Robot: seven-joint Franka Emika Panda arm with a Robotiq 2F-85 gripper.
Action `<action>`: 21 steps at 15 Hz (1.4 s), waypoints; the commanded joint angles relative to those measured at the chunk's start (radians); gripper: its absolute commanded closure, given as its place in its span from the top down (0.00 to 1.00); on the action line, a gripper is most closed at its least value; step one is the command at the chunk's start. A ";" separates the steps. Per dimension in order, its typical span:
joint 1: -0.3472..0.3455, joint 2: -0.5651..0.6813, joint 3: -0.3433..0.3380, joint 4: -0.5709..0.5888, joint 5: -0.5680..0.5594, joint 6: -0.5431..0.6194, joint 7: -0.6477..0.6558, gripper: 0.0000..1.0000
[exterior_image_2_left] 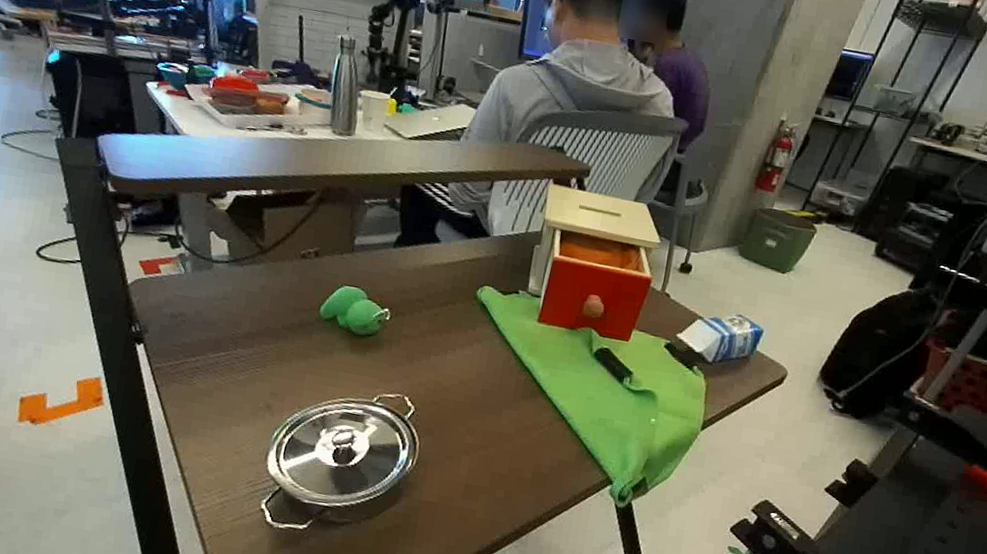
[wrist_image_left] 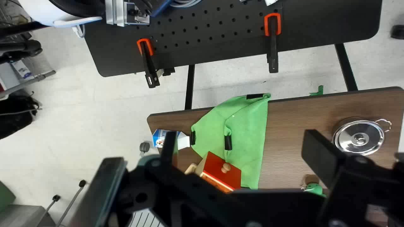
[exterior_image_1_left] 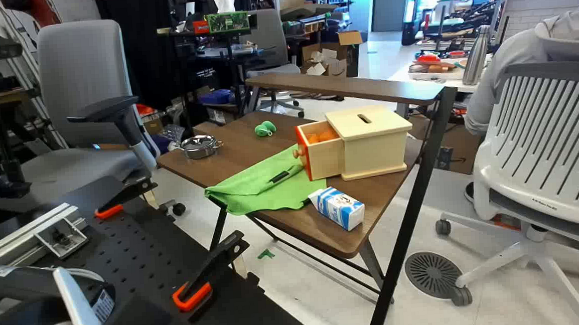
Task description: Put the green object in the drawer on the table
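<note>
Well below my wide-gaping, empty claw [wrist_image_left: 241, 148] I see the two-lobed green lump [exterior_image_2_left: 359, 314] and pulled-out drawer [exterior_image_2_left: 569, 292], orange inside.

In an exterior view, the camera looks from beside the bench [exterior_image_1_left: 145, 262], slantwise down over the table [exterior_image_1_left: 239, 160], with the drawer [exterior_image_1_left: 356, 148] seen sideways. In an exterior view, the camera faces the drawer's red front [exterior_image_2_left: 596, 281] — the pot [exterior_image_2_left: 342, 458] being nearer. The wrist view looks steeply down from above — table, drawer and cloth [wrist_image_left: 249, 126] appear in all three.
</note>
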 commanded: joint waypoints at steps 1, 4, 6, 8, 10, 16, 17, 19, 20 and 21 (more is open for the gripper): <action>0.018 0.006 -0.016 0.002 -0.014 -0.001 0.012 1.00; 0.018 0.006 -0.016 0.002 -0.014 -0.001 0.012 1.00; 0.018 0.006 -0.016 0.002 -0.014 -0.001 0.012 1.00; 0.018 0.006 -0.016 0.002 -0.014 -0.001 0.012 1.00; 0.013 0.007 -0.015 -0.002 -0.014 0.007 0.020 1.00; -0.030 0.083 -0.004 -0.045 -0.012 0.255 0.108 1.00; -0.039 0.113 -0.006 -0.050 -0.011 0.317 0.121 1.00; -0.067 0.196 -0.005 -0.045 -0.019 0.437 0.146 1.00; -0.088 0.254 -0.004 -0.033 -0.028 0.489 0.156 1.00; -0.103 0.307 -0.006 -0.017 -0.034 0.529 0.164 1.00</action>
